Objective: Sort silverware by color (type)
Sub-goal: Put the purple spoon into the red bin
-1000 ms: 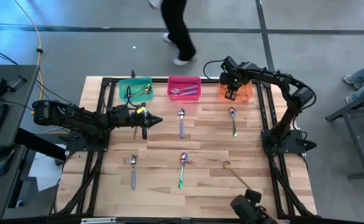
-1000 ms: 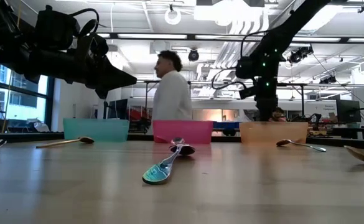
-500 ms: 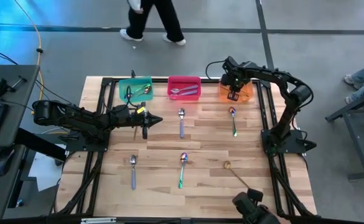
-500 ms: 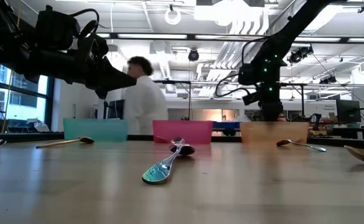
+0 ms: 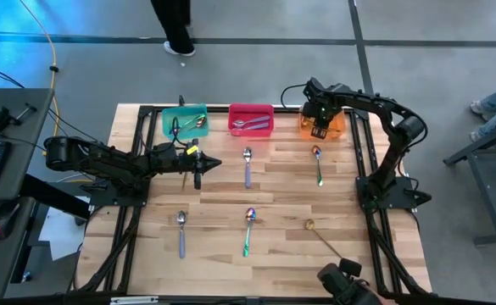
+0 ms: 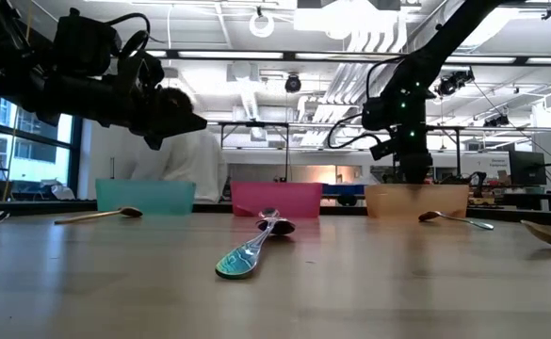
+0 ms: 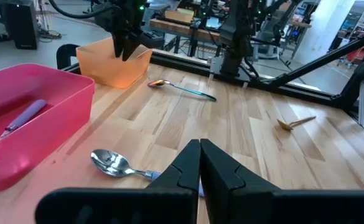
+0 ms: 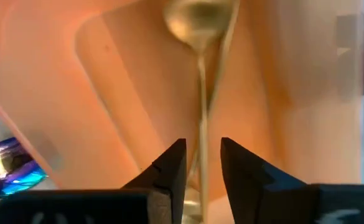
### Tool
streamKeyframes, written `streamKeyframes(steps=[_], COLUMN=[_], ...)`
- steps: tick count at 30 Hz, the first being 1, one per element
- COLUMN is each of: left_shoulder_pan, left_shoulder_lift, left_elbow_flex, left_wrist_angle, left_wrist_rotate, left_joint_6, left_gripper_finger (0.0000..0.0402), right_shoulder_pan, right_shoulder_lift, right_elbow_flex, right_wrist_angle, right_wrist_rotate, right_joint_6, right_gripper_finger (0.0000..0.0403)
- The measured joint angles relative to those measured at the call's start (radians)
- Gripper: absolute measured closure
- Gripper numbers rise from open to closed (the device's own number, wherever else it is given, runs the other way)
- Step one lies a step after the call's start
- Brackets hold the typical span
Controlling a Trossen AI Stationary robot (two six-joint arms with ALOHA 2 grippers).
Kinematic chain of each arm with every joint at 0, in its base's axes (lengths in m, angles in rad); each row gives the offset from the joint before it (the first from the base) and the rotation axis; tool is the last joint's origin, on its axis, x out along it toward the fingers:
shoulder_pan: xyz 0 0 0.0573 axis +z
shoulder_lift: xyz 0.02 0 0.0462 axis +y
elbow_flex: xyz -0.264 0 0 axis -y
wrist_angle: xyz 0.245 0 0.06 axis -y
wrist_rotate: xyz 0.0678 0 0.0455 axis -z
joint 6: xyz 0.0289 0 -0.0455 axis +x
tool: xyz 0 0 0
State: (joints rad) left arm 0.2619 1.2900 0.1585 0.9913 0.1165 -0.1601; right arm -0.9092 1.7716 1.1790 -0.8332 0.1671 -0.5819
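Note:
My right gripper (image 5: 318, 130) hangs over the orange bin (image 5: 332, 127), narrowly open. In the right wrist view its fingers (image 8: 169, 168) stand on either side of the slim handle of a gold spoon (image 8: 200, 74) inside that bin, with a gap showing on each side. My left gripper (image 5: 216, 163) is shut and empty, above the table beside a lavender spoon (image 5: 248, 165). A green-iridescent spoon (image 5: 318, 163) lies near the orange bin. Another lavender spoon (image 5: 181, 230), a green one (image 5: 248, 229) and a gold one (image 5: 322, 237) lie nearer the near edge.
A teal bin (image 5: 185, 121) and a pink bin (image 5: 251, 119), each holding spoons, stand in a row with the orange bin along the far edge. Bare wood lies between the two rows of loose spoons. A person (image 5: 173, 21) walks on the floor beyond the far edge.
My right gripper has edged slightly toward the table's right over the orange bin. The person beyond the far edge has walked toward the left.

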Motion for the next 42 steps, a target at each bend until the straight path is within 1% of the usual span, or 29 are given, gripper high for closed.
streamKeyframes(steps=[2,4,6,8,10,12,16,17,18,20,22,24,25,27,30,32,38,42], left_shoulder_pan=[0.0,0.0,0.0,0.0,0.0,0.0,0.001,0.001,0.001,0.001,0.001,0.001,0.001,0.002,0.001,0.002,0.002,0.006], left_shoulder_lift=[0.0,0.0,0.0,0.0,0.0,0.0,0.0,0.0,0.0,0.0,0.0,0.0,0.0,0.0,0.0,0.0,0.0,0.0], left_elbow_flex=[0.0,0.0,0.0,0.0,0.0,0.0,0.0,0.0,0.0,0.0,0.0,0.0,0.0,0.0,0.0,0.0,0.0,0.0], left_wrist_angle=[0.0,0.0,0.0,0.0,0.0,0.0,0.0,0.0,0.0,0.0,0.0,-0.003,-0.009,-0.032,-0.073,-0.092,-0.094,-0.094], left_wrist_rotate=[0.0,0.0,0.0,0.0,0.0,0.0,-0.004,-0.004,-0.004,-0.004,-0.007,-0.014,-0.015,-0.016,-0.015,-0.015,-0.015,-0.015], left_joint_6=[0.0,0.0,0.0,0.0,0.002,0.006,0.007,0.007,0.007,0.007,0.007,0.007,0.007,0.012,0.034,0.04,0.013,0.017], left_gripper_finger=[0.0401,0.0401,0.0401,0.0401,0.0401,0.0401,0.0401,0.0401,0.0401,0.0401,0.0401,0.0401,0.0401,0.0401,0.0401,0.0401,0.0401,0.0401], right_shoulder_pan=[0.0,0.0,-0.001,-0.003,-0.006,-0.007,-0.002,0.006,0.017,0.05,0.095,0.151,0.18,0.246,0.352,0.42,0.598,0.704], right_shoulder_lift=[-0.017,-0.046,-0.085,-0.129,-0.175,-0.222,-0.316,-0.336,-0.355,-0.387,-0.417,-0.441,-0.453,-0.476,-0.501,-0.508,-0.51,-0.51], right_elbow_flex=[0.0,0.0,0.0,0.0,0.0,-0.024,-0.174,-0.222,-0.27,-0.36,-0.443,-0.511,-0.536,-0.571,-0.59,-0.59,-0.573,-0.54], right_wrist_angle=[0.003,0.006,0.01,0.016,0.032,0.103,0.399,0.483,0.561,0.718,0.853,0.95,0.981,1.014,1.014,1.016,0.979,0.868], right_wrist_rotate=[0.026,0.036,0.035,0.003,-0.073,-0.169,-0.466,-0.52,-0.55,-0.569,-0.569,-0.562,-0.546,-0.476,-0.348,-0.28,-0.174,-0.099], right_joint_6=[0.002,0.001,0.001,0.011,0.037,0.078,0.163,0.191,0.228,0.299,0.358,0.415,0.44,0.485,0.527,0.556,0.653,0.732], right_gripper_finger=[0.0326,0.0338,0.036,0.0386,0.0398,0.0393,0.0399,0.04,0.0401,0.0399,0.04,0.0402,0.0402,0.0402,0.0402,0.0402,0.0402,0.0402])
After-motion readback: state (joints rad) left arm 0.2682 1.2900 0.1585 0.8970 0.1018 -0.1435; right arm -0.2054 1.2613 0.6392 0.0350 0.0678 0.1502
